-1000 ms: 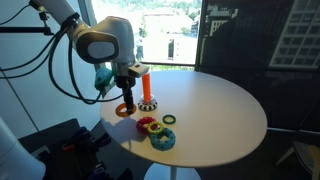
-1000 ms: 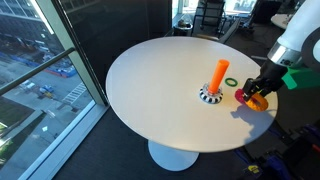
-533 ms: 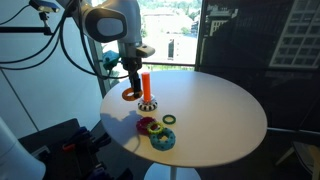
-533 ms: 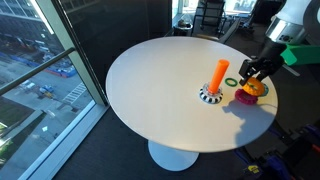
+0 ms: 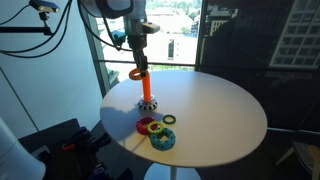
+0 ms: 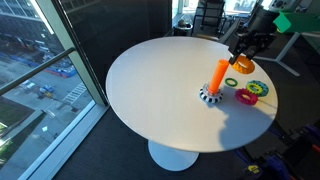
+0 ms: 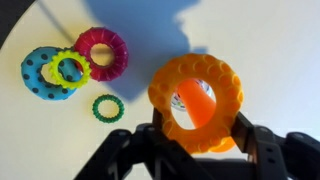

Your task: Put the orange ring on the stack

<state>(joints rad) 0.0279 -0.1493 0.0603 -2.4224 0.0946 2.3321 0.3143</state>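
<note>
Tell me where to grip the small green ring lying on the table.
Probably pinch across its thin rim from straight above: the small green ring lies flat on the table, apart from the pink ring, so a side approach offers little edge.

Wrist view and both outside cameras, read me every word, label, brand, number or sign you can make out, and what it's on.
None can be read in any view.
The orange ring, the stack and the loose rings carry no print.
The gripper shows no label.
The buildings outside the window are too small and blurred to show any sign.
</note>
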